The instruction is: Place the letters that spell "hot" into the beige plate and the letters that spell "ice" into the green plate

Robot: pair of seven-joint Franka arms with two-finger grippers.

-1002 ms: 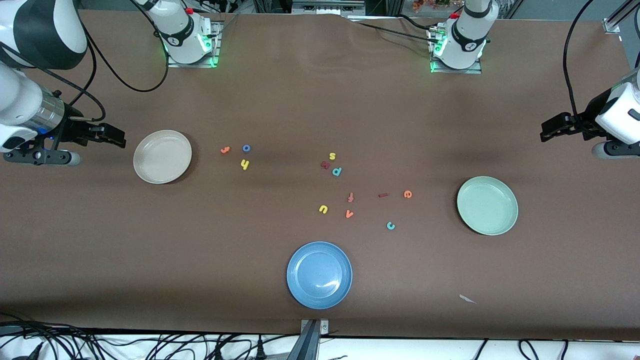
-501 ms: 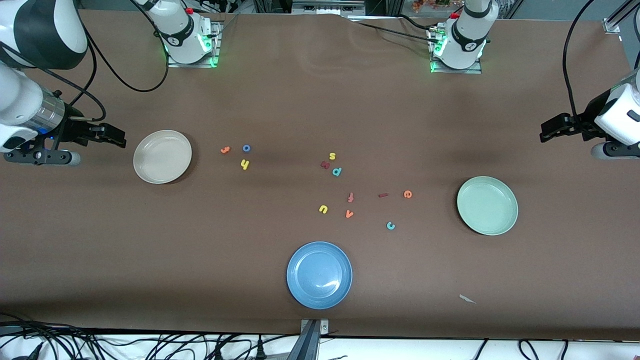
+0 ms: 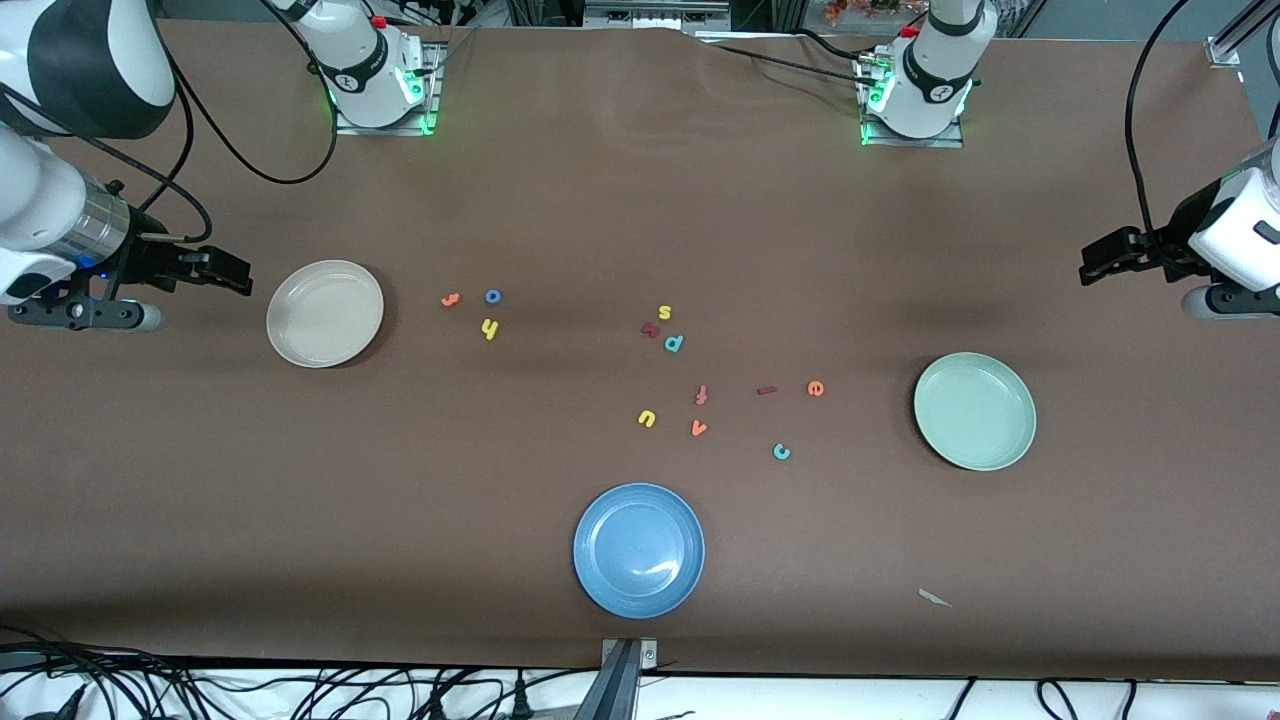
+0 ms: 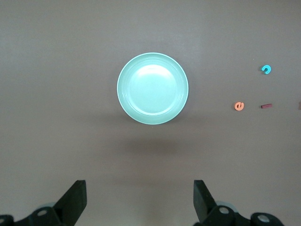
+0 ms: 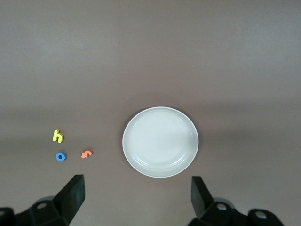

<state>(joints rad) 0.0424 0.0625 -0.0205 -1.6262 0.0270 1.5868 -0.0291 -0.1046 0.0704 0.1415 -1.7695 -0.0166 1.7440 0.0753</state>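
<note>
From the front I see the beige plate (image 3: 325,313), green plate (image 3: 975,411) and blue plate (image 3: 639,550) all holding nothing, with the yellow h (image 3: 489,328), blue o (image 3: 492,296) and orange t (image 3: 451,299) beside the beige one, and the dark red i (image 3: 767,391), orange e (image 3: 816,388) and teal c (image 3: 781,452) toward the green one. My left wrist view shows the left gripper (image 4: 140,202) spread wide and holding nothing, above bare table near the green plate; my right wrist view shows the right gripper (image 5: 137,200) likewise wide and holding nothing near the beige plate
</note>
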